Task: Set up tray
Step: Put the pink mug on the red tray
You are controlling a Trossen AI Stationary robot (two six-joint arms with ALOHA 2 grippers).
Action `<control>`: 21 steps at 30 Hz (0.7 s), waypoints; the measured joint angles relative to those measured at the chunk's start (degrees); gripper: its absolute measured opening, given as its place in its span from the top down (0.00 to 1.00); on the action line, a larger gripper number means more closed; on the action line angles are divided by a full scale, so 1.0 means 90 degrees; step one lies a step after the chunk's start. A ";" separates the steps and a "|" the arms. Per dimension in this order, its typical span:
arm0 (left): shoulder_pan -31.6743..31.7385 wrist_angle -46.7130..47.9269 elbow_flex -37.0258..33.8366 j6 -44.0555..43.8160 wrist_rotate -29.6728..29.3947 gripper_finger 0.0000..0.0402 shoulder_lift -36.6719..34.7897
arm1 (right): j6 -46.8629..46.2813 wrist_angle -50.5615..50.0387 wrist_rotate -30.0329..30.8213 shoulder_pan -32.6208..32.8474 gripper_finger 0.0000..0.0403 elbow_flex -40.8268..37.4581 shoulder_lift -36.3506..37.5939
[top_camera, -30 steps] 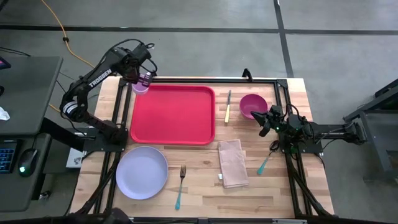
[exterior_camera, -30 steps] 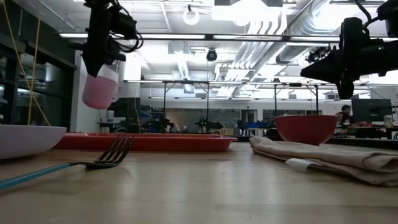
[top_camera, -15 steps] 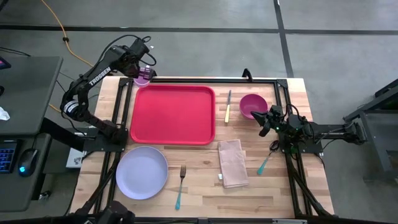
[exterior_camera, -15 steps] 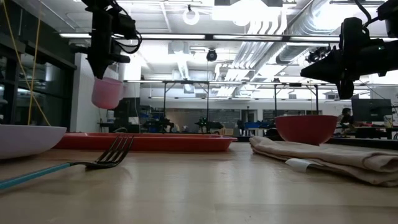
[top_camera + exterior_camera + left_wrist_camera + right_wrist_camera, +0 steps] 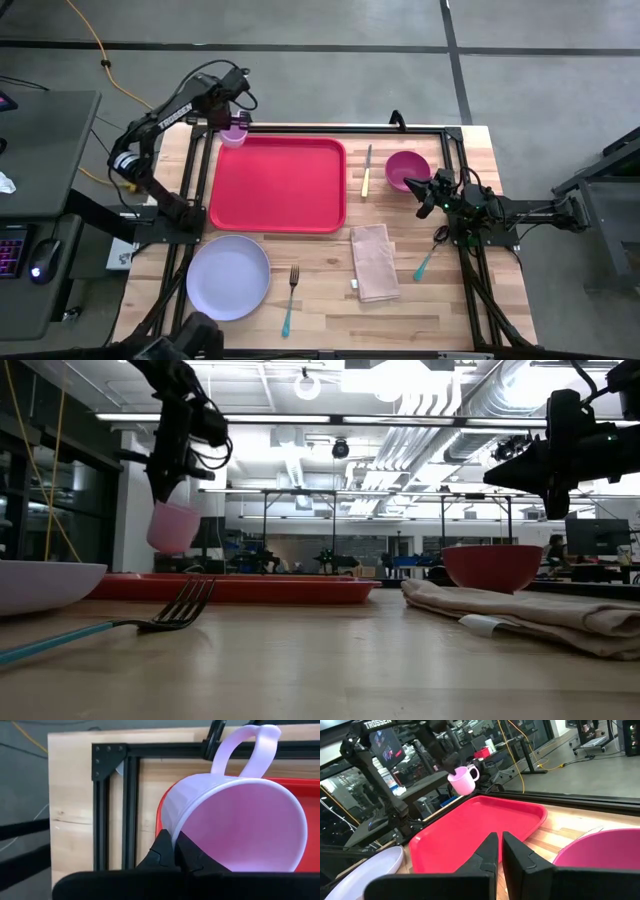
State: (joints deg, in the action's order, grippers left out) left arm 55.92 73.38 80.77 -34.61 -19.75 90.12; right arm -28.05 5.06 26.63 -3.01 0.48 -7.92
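- Since a second ago the left gripper (image 5: 232,118) has lowered the pink mug (image 5: 234,134) a little over the tray's far left corner; in the low view the mug (image 5: 173,526) now hangs a little lower and is tipped, while the right arm has stayed where it was.
- The left gripper is clamped on the mug's rim — the left wrist view shows one finger (image 5: 162,851) outside the wall and the other inside the cup (image 5: 235,825), with the handle pointing away from the wrist.
- The mug is held in the air, above the far left corner of the tray (image 5: 278,184), touching nothing beneath it.
- The tray, a red rectangle with a low rim, lies flat on the wooden table (image 5: 330,290), left of centre toward the far side, and nothing rests on it.
- The right gripper (image 5: 427,197) hovers beside the magenta bowl (image 5: 406,169) on the right side of the table; its fingers (image 5: 487,851) are pressed together and hold nothing.
- A knife (image 5: 367,170) with a yellow handle lies between the tray and the bowl.
- The lavender plate (image 5: 228,277) sits near the front left, just in front of the tray.
- A fork (image 5: 290,299) with a teal handle lies right of the plate, then a folded beige napkin (image 5: 374,262).
- A teal-handled spoon (image 5: 429,256) lies near the right edge — partly under the right arm.
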 joint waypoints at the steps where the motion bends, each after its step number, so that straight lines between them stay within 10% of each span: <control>1: 0.0000 0.0003 0.0000 -0.0022 0.0012 0.97 0.0075 | 0.0000 0.0000 0.0000 0.0000 1.00 -0.0001 0.0000; 21: 0.0020 -0.1396 -0.1265 0.0033 0.0738 0.97 0.0292 | 0.0002 -0.0002 0.0000 -0.0002 1.00 0.0002 0.0000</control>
State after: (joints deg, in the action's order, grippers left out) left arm 56.10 60.82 69.38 -34.31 -13.11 92.75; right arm -28.03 5.04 26.63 -3.03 0.49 -7.92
